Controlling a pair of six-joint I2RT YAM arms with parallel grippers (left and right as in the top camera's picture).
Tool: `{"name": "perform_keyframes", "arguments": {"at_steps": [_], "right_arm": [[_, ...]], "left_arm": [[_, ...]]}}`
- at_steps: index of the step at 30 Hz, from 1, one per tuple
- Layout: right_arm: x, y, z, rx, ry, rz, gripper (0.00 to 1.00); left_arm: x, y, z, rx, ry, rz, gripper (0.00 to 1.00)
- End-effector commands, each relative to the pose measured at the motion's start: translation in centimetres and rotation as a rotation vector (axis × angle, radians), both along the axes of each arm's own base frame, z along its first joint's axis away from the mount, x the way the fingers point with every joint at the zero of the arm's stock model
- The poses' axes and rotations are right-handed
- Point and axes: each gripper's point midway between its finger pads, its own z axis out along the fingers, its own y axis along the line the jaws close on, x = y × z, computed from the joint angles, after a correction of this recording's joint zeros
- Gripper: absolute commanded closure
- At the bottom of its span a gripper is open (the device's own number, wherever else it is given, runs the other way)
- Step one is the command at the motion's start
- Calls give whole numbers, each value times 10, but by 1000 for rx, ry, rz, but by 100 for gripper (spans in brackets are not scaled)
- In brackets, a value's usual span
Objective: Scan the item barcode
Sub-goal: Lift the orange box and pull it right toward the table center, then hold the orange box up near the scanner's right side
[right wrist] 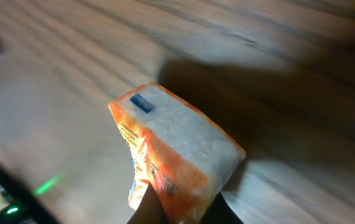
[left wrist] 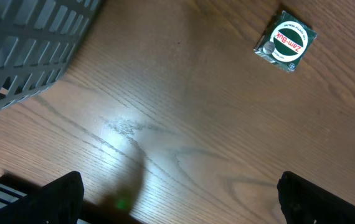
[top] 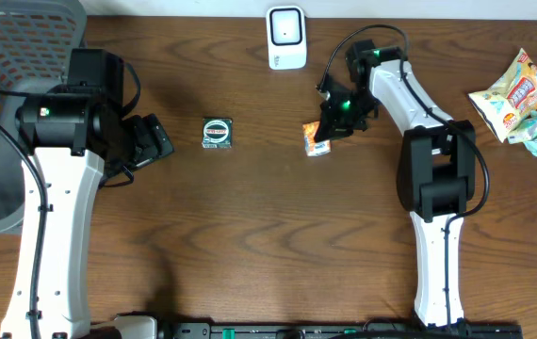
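Packet (right wrist: 171, 162): orange, clamped at one edge in right gripper (top: 328, 125), jaws closed tight on it. Located mid-table, near scanner (top: 286, 38) but short of it.
Step judged: grasp made, presentation pending.
Next move called for: carrying to scanner, barcode face turned toward its window.
Left gripper (left wrist: 180, 202): spread wide, empty, near tin (top: 218, 133).

The orange-and-white soft plastic packet (right wrist: 171, 162) carries 1 small blue patch. The square green box (left wrist: 285, 42) has a white round label with red lettering. The brown wooden desk (top: 250, 235) shows streaky grain. The slatted plastic basket (top: 5, 47) is grey.
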Motion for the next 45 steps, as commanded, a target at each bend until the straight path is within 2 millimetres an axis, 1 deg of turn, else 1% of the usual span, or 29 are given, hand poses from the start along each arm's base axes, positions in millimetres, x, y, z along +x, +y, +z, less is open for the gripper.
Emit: {"name": "perform_keyframes", "arguments": {"at_steps": [1, 3, 5, 10, 14, 18, 24, 32, 35, 38, 45], "right_arm": [[13, 19, 52, 264, -62, -3, 99], [18, 26, 79, 417, -122, 30, 99], [20, 28, 101, 537, -168, 51, 99], [20, 28, 141, 795, -243, 77, 99], [13, 25, 159, 910, -291, 99, 99], [3, 21, 164, 933, -304, 113, 99], [-19, 19, 175, 965, -309, 144, 99], [-20, 20, 175, 960, -295, 142, 99], [-22, 23, 180, 962, -303, 154, 99], [-27, 26, 196, 964, -340, 182, 99], [-49, 25, 258, 959, -508, 278, 99]], "left_arm": [[-1, 1, -1, 4, 10, 11, 2], [-1, 1, -1, 4, 10, 11, 2], [-1, 1, -1, 4, 10, 11, 2], [-1, 1, -1, 4, 10, 11, 2], [-1, 1, -1, 4, 10, 11, 2], [-1, 1, -1, 4, 10, 11, 2], [-1, 1, -1, 4, 10, 11, 2], [-1, 1, -1, 4, 10, 11, 3], [-1, 1, -1, 4, 10, 11, 2], [-1, 1, -1, 4, 10, 11, 2], [-1, 1, -1, 4, 10, 11, 2]]}}
